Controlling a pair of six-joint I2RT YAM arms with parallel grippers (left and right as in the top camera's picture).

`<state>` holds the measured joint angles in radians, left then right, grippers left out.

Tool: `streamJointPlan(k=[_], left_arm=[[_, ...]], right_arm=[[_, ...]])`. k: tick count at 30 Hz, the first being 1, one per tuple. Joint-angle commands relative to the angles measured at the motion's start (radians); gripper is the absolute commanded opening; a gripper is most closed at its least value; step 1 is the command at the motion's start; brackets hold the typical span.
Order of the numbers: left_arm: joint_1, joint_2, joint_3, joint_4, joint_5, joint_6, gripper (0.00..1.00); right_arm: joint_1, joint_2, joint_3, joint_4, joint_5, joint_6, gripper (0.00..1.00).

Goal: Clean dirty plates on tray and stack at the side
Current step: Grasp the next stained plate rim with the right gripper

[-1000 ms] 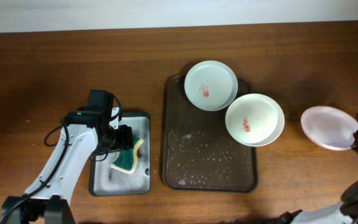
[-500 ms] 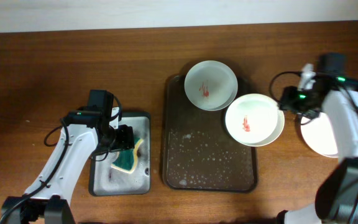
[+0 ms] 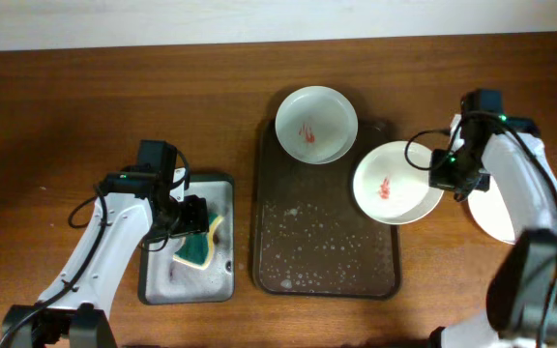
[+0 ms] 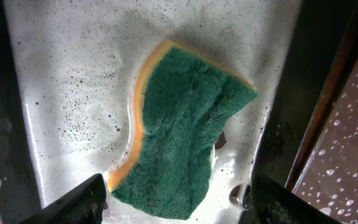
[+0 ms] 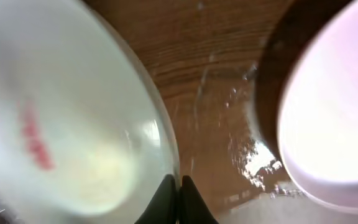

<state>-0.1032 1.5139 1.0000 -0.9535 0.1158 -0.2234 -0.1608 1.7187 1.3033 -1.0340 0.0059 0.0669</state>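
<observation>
The right-hand dirty plate [image 3: 395, 188] lies on the right edge of the tray [image 3: 298, 242], its outer rim hanging past the tray's raised edge over the tabletop [image 3: 66, 97], with a red smear at its centre. The far dirty plate [image 3: 316, 121], also smeared, sits over the tray's top edge just beside it; whether the two plates touch cannot be told. The rest of the tray floor is bare and wet. The right arm's jaws meet the right-hand dirty plate at its outer rim. In the right wrist view they stand narrow, their tips pinched together exactly where the rim comes down, so they appear closed on it. The whole plate lies to the left of those jaws, toward the tray. Being round, it has no long axis, so the grip is at the rim alone. Just right of the jaws, off the tray, the clean plate [image 3: 496, 217] rests on the tabletop, partly hidden by the arm. The right arm is far nearer this plate. The left arm's jaws stand wide above the sponge [image 4: 185, 130] in the grey tray [image 3: 162, 280], one finger on each side, neither visibly touching it. The likely step is for the right arm to lift this plate.
</observation>
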Motion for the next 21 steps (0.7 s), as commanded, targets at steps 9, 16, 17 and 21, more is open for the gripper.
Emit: streamJointPlan(k=[9, 16, 17, 21], left_arm=[[0.008, -0.006, 0.007, -0.013, -0.004, 0.039, 0.72], [-0.049, -0.004, -0.06, 0.096, -0.016, 0.039, 0.64], [-0.073, -0.003, -0.115, 0.148, -0.079, 0.039, 0.64], [-0.082, -0.003, -0.267, 0.306, -0.059, 0.038, 0.54]], right_arm=[[0.396, -0.154, -0.299, 0.071, -0.093, 0.329, 0.04], [0.395, -0.216, -0.208, 0.069, -0.168, 0.066, 0.47], [0.396, -0.253, -0.161, 0.036, -0.168, 0.048, 0.48], [0.396, -0.337, -0.129, 0.005, -0.169, 0.045, 0.48]])
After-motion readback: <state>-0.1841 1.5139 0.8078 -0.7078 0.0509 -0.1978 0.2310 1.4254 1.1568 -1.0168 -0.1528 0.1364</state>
